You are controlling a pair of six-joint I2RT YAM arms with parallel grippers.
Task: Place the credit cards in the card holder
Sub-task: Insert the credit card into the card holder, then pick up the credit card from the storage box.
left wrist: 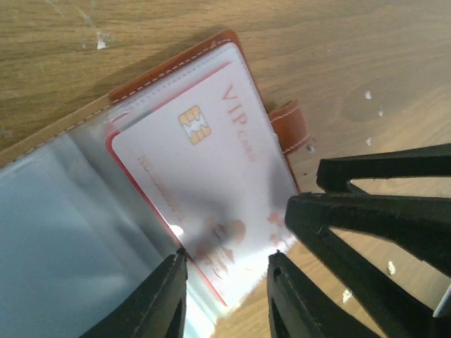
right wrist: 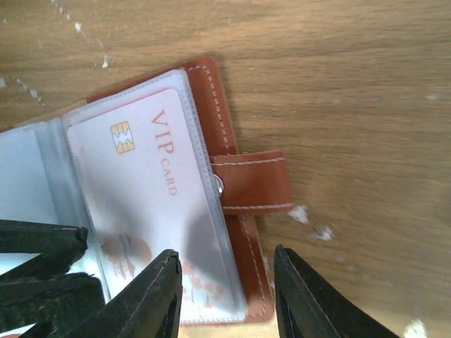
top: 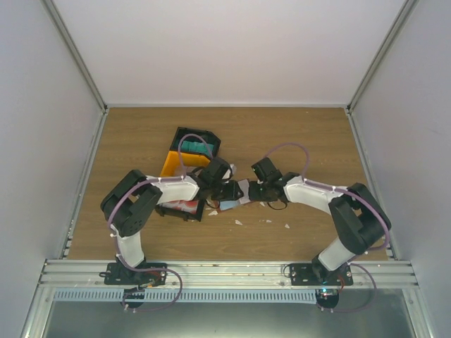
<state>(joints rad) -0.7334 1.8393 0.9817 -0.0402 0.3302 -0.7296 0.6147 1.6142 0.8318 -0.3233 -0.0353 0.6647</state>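
The left hand (left wrist: 225, 266) is straddling the VIP card (left wrist: 204, 176) at its end, grip impossible to judge; the right hand (right wrist: 225, 255) is standing parted over the open card holder (right wrist: 243, 184), which is lying on the scuffed wooden worktop (top: 296, 134) between white walls (top: 225, 49); the arms (top: 176, 189) are partly hiding it from above

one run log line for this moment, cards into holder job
card holder: open on table | VIP card: in clear sleeve | left gripper: jaws apart at card's lower end | right gripper: jaws apart astride holder's corner
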